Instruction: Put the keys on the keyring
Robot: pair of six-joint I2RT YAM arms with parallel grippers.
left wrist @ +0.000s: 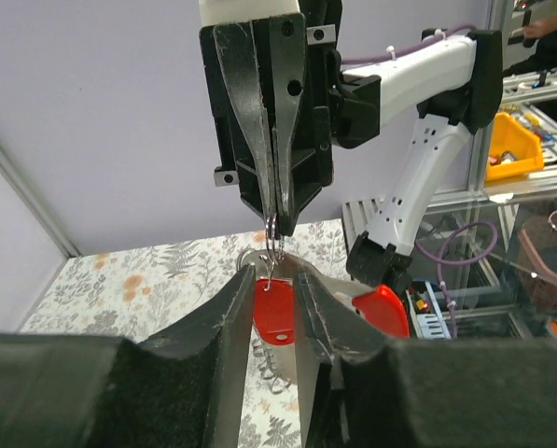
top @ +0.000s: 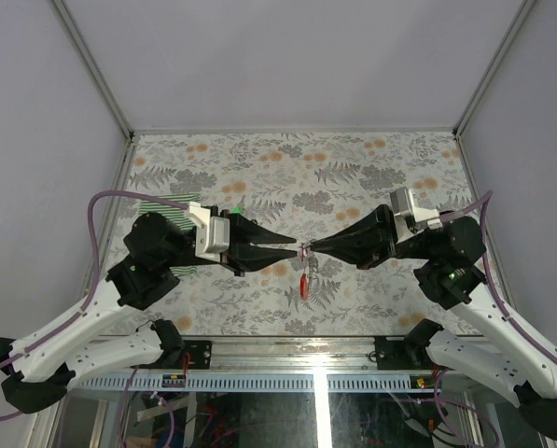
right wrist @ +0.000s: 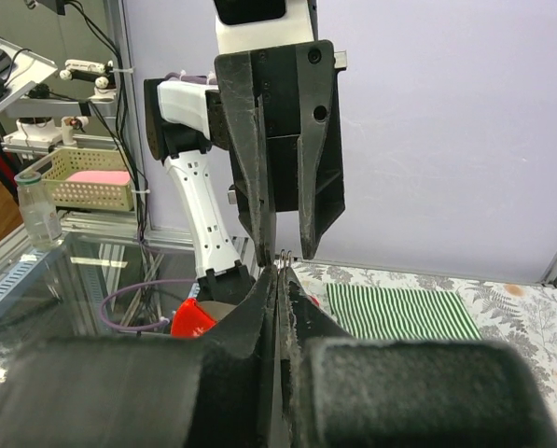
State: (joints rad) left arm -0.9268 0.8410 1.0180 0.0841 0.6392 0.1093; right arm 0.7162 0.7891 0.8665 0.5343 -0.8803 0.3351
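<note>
Both arms meet mid-air over the flowered table (top: 371,173).

Right gripper (top: 313,248): jaws fully together, pinching the thin wire keyring (left wrist: 274,229) at its tips. The ring stands edge-on and is well clear of the table.

A key with a red tag (left wrist: 276,313) hangs from the ring. A bit of silvery metal shows under the tag, too blurred to read. No other keys can be picked out with any certainty.

Left gripper (top: 292,248): jaws a little apart, a narrow gap only. Its fingers (left wrist: 227,317) sit above the hanging tag, level with the ring and just short of it. They do not touch the tag; it does not look clamped.

Striped cloth (right wrist: 399,313) lies flat on the table behind the left arm, out of play.

Judgement: the step in hand looks like a handover or re-grip at the ring.

To do it well:
- The right arm should hold dead steady, since the ring is thin and could twist or slip out.
- The left gripper should take the wire itself, not the loose tag, and close squarely across it.
- Any pull should run along the line between the two grippers. A sideways tug risks dropping ring and key together.
</note>
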